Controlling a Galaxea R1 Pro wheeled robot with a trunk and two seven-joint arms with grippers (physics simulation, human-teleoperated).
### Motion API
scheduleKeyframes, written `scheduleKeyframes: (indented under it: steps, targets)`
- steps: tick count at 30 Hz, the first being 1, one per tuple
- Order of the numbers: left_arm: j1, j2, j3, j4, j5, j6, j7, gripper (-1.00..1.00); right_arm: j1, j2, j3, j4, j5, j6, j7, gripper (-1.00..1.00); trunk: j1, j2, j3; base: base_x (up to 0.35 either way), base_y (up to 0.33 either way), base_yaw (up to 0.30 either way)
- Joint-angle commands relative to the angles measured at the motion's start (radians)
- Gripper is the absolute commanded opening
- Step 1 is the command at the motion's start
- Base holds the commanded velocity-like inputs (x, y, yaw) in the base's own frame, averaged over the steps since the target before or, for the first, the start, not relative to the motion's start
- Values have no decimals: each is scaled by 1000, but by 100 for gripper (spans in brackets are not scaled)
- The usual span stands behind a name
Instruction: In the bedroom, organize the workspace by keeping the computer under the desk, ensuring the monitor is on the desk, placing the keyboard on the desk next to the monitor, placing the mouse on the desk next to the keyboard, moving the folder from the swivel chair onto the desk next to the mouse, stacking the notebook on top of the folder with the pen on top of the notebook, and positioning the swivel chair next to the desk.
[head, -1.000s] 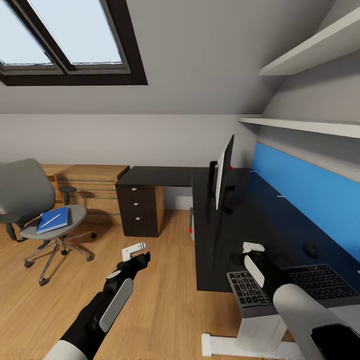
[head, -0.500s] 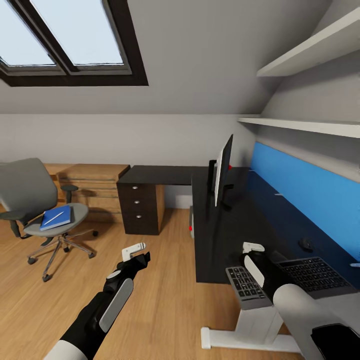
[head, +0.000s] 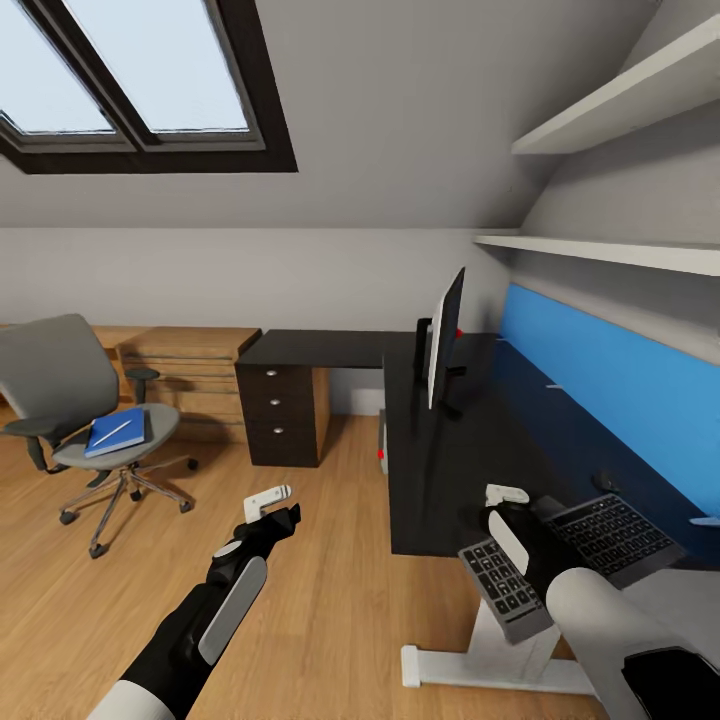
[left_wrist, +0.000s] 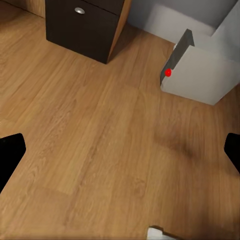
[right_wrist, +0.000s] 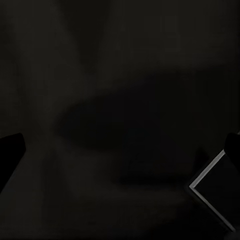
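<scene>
One keyboard (head: 570, 560) overhangs the desk (head: 440, 480) edge, angled.

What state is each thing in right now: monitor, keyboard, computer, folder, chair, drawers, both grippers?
monitor: upright on the desk.
keyboard: skewed, near end overhanging the desk edge.
computer: on the floor, red light on.
folder: flat on the swivel chair, pen on it.
drawers: closed.
left gripper: open, empty, above the floor.
right gripper: open, over the desk.
</scene>
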Motion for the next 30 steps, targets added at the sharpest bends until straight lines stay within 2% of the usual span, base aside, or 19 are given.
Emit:
scheduleKeyframes:
  steps: [1,30]
  targets:
    - [-1,1,-2,-2,6,3,8,100,-1,-1,8,-2,-11,4,-9,100,0,-1,-1,-6,0,0]
    - [-1,1,-2,-2,6,3,8,100,-1,-1,8,-2,-10,4,-9,100,0,-1,-1,0,0,0]
